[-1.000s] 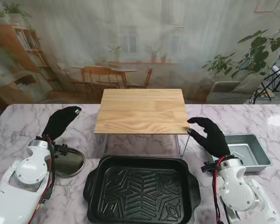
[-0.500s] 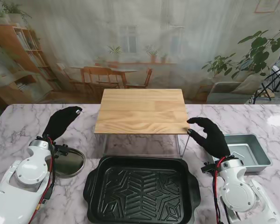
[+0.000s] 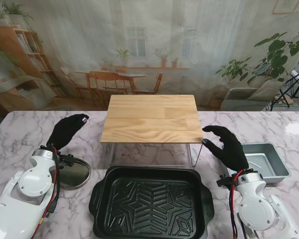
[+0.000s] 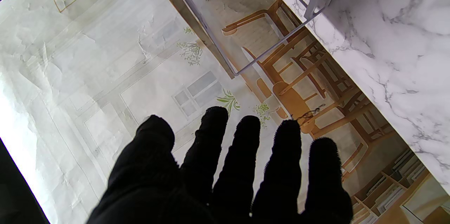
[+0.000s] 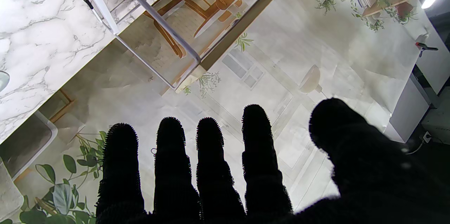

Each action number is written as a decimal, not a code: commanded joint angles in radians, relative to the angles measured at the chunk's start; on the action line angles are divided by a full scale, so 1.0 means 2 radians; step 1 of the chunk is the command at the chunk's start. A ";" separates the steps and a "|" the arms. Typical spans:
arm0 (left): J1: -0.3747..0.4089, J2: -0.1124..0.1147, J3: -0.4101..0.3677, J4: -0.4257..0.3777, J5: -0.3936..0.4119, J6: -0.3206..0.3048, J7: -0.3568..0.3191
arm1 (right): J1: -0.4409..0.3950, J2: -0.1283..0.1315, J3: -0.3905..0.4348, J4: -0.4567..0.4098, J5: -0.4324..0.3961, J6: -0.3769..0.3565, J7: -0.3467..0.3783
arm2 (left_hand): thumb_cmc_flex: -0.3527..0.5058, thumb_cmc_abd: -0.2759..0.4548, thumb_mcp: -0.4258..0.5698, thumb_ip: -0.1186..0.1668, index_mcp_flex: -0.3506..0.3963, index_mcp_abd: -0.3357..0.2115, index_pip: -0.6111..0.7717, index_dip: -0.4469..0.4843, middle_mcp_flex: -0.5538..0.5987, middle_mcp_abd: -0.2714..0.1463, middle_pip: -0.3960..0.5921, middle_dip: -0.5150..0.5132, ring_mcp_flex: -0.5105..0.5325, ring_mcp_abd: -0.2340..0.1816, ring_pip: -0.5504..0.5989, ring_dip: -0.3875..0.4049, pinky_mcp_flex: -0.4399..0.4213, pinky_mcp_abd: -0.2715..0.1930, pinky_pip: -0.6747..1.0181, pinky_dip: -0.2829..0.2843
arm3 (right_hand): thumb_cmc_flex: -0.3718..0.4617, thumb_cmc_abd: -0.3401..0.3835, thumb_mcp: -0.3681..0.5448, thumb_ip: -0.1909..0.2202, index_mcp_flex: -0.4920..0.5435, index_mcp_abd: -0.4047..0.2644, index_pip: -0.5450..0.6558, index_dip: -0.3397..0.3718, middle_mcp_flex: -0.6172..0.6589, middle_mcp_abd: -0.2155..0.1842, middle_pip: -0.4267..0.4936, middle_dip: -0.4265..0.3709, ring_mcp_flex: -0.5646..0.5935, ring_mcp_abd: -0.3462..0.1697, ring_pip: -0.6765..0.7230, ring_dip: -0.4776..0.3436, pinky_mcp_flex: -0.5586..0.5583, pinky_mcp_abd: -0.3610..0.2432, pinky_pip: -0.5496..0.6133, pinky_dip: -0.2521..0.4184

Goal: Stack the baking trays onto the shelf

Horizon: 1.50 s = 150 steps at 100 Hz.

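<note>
Trays sit at three spots on the marble table [image 3: 20, 132] in the stand view: a large black baking tray [image 3: 151, 201] with a ribbed star pattern lies nearest me at the centre, holding nothing; a small grey metal tray [image 3: 263, 160] rests at the right, also holding nothing; and a round dark pan [image 3: 74, 173] lies at the left, partly hidden by the left arm. The shelf [image 3: 152, 118], a pale wooden top on thin white wire legs, stands just beyond the black tray, its top bare and the space beneath it showing only marble. The left hand [image 3: 65, 130], in a black glove, hovers to the left of the shelf with fingers extended and loosely together, gripping nothing. The right hand [image 3: 228, 145] hovers just off the shelf's near right corner, between the shelf and the grey tray, fingers spread and slightly curled, holding nothing. Bare marble lies either side of the shelf. From the left wrist, the left hand [image 4: 225, 174] shows five splayed fingers with nothing between them, a wire leg of the shelf [image 4: 211, 27] and the printed backdrop [image 4: 88, 58] beyond. From the right wrist, the right hand [image 5: 228, 174] shows its fingers apart and unladen, the shelf's [image 5: 154, 16] wire frame ahead and a corner of the grey tray [image 5: 28, 143] at the side.
</note>
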 commanded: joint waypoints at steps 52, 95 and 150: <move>0.002 0.000 0.000 -0.004 0.000 0.001 -0.009 | -0.003 -0.002 0.002 0.002 0.002 -0.003 -0.001 | 0.009 0.022 -0.008 -0.006 0.010 0.002 0.004 0.000 0.007 -0.002 0.003 0.004 0.005 0.002 0.009 0.004 -0.006 0.000 0.011 -0.004 | -0.022 -0.010 -0.001 -0.012 -0.015 -0.010 0.008 -0.005 0.000 -0.012 0.006 0.005 -0.009 -0.020 -0.036 0.001 -0.007 -0.013 -0.006 0.003; 0.002 -0.001 0.001 -0.006 -0.003 0.006 -0.008 | -0.004 0.003 0.032 0.004 -0.029 -0.017 0.005 | 0.009 0.023 -0.008 -0.006 0.009 0.002 0.004 0.000 0.007 -0.002 0.003 0.004 0.005 0.002 0.010 0.005 -0.006 0.001 0.011 -0.004 | -0.019 -0.020 0.013 -0.010 -0.017 -0.015 0.011 -0.006 -0.006 -0.016 0.006 0.005 -0.012 -0.024 -0.037 0.000 -0.006 -0.017 -0.007 0.004; 0.001 -0.001 -0.001 -0.006 -0.003 0.005 -0.005 | -0.008 0.029 0.146 0.009 -0.153 -0.041 0.075 | 0.009 0.023 -0.008 -0.006 0.009 0.002 0.004 0.000 0.007 -0.003 0.003 0.004 0.005 0.001 0.010 0.005 -0.006 0.001 0.011 -0.004 | -0.065 -0.040 -0.001 -0.019 -0.046 -0.026 0.013 -0.005 -0.039 -0.029 0.002 0.003 -0.024 -0.034 -0.047 -0.003 -0.014 -0.013 -0.022 0.003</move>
